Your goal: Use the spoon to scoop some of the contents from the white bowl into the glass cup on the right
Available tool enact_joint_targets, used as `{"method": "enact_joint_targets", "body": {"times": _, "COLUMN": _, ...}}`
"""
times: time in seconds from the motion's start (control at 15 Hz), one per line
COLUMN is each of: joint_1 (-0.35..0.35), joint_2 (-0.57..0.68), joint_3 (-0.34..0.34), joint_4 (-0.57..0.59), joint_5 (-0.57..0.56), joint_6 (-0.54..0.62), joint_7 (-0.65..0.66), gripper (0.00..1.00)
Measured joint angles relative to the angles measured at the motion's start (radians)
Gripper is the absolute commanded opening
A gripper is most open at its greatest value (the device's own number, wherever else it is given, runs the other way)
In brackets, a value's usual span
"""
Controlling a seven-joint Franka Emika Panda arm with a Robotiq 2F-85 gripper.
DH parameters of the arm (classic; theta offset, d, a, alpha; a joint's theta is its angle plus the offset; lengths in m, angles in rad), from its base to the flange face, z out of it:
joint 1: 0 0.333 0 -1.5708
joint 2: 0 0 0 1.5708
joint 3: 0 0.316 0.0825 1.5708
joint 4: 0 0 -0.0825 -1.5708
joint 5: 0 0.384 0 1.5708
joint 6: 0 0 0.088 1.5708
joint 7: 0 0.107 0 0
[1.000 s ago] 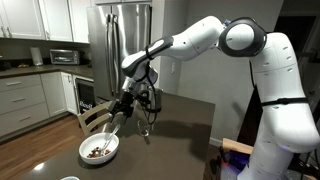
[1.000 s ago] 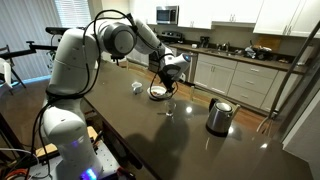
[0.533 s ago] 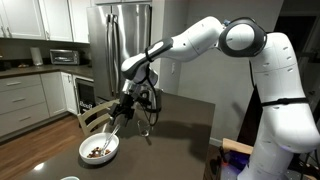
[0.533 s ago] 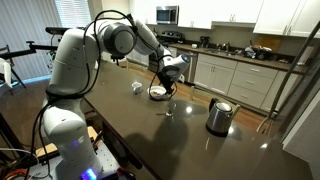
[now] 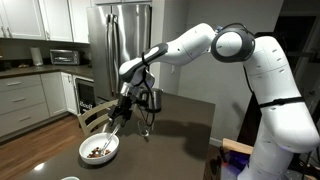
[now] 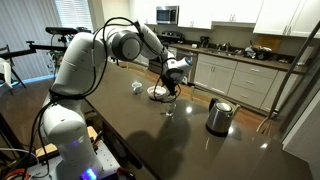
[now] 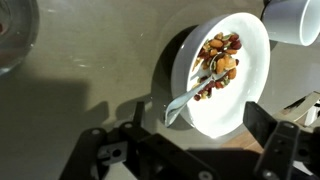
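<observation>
The white bowl (image 7: 235, 100) holds a small heap of brown and reddish contents (image 7: 222, 55). The slim silvery spoon (image 7: 190, 97) rests in it, its scoop in the heap and its handle pointing towards my gripper. My gripper (image 7: 185, 150) is open, its two fingers spread wide just above the handle end and not touching the spoon. In both exterior views the gripper (image 5: 122, 108) (image 6: 170, 80) hovers beside the bowl (image 5: 99, 151) (image 6: 157, 94). The glass cup (image 5: 146, 125) (image 6: 168, 108) stands beside the bowl and shows blurred in the wrist view (image 7: 10, 35).
A shiny steel kettle (image 6: 219, 116) with a black handle stands farther along the dark table (image 6: 130, 130). A white mug (image 6: 137, 87) (image 7: 295, 20) sits next to the bowl. The table edge (image 5: 70, 165) runs close by the bowl.
The arm has shifted slightly and the gripper has moved down a little beside the bowl. It stays open; the spoon, bowl and glass cup have not moved.
</observation>
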Motion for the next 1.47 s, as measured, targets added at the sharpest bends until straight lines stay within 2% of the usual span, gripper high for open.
{"method": "enact_joint_targets", "body": {"times": 0.27, "joint_1": -0.029, "joint_2": 0.051, "joint_3": 0.021, "joint_4": 0.064, "joint_5": 0.028, "joint_6": -0.024, "joint_7": -0.062, "gripper": 1.0}}
{"method": "enact_joint_targets", "body": {"times": 0.67, "joint_1": -0.059, "joint_2": 0.086, "joint_3": 0.034, "joint_4": 0.123, "joint_5": 0.099, "joint_6": -0.134, "joint_7": -0.069, "gripper": 1.0}}
{"method": "enact_joint_targets", "body": {"times": 1.0, "joint_1": -0.061, "joint_2": 0.087, "joint_3": 0.033, "joint_4": 0.136, "joint_5": 0.124, "joint_6": -0.195, "joint_7": -0.067, "gripper": 1.0}}
{"method": "enact_joint_targets", "body": {"times": 1.47, "joint_1": -0.056, "joint_2": 0.094, "joint_3": 0.034, "joint_4": 0.135, "joint_5": 0.124, "joint_6": -0.211, "joint_7": -0.063, "gripper": 1.0}}
